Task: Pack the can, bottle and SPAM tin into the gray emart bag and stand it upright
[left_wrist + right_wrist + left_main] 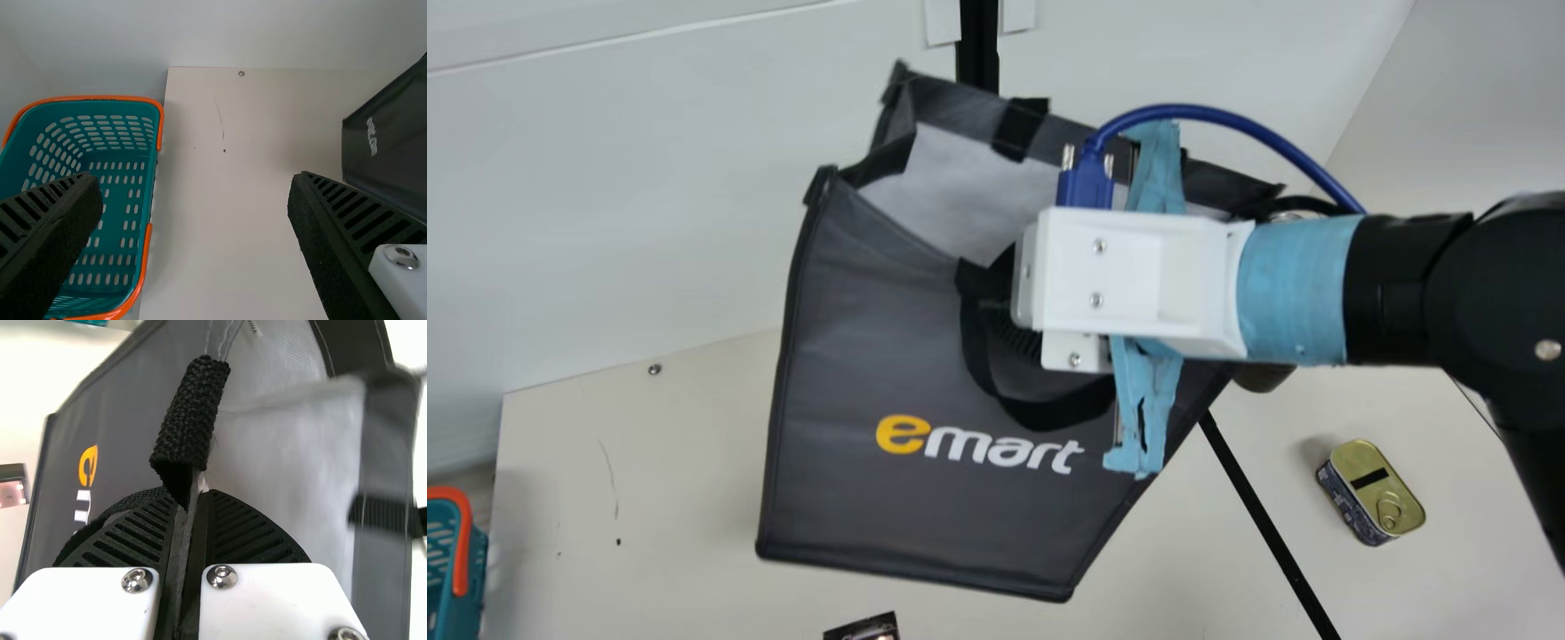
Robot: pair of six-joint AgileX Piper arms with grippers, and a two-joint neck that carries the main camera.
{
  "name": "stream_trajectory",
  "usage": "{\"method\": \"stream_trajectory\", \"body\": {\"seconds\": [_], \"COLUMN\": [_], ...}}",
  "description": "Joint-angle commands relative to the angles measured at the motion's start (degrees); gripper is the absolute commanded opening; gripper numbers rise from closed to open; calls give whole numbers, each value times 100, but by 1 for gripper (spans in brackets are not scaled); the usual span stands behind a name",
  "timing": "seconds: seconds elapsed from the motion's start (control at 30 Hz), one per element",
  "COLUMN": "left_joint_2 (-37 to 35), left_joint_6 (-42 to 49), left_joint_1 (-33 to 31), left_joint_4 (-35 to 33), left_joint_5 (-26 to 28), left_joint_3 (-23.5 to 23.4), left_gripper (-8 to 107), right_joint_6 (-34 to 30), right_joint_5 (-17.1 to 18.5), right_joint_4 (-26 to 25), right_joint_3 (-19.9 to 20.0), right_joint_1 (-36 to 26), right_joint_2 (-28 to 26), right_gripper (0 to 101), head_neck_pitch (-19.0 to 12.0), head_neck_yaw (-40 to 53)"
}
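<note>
My left jaws stand parted, the basket (117,99) below them. Right of those, my right jaws grasp the gray emart bag (863,356) by its upper edge; it tilts, spreading left of them. Farther right, the tin (1360,471) lies on the worktop (676,498).

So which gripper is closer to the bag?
Right. The right gripper is shut on the rim of the bag; the left gripper is open, off to the bag's side toward the basket, not touching the bag.
</note>
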Motion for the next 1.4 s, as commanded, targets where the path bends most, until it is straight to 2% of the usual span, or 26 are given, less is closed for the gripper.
{"method": "stream_trajectory", "body": {"seconds": [0.0, 0.7, 1.37], "left_joint_2": [0, 0, 0], "left_joint_6": [0, 0, 0], "left_joint_1": [0, 0, 0], "left_joint_4": [0, 0, 0], "left_joint_5": [0, 0, 0], "left_joint_3": [0, 0, 0], "left_gripper": [90, 90, 90], "right_joint_6": [72, 857, 1563], "right_joint_5": [13, 13, 13], "right_joint_4": [-55, -287, -706], "right_joint_3": [114, 834, 1140], "right_joint_1": [112, 999, 1799], "right_joint_2": [-43, -463, -929], "right_gripper": [0, 0, 67], "head_neck_pitch": [-130, -130, -130], "head_neck_yaw": [-5, -5, -5]}}
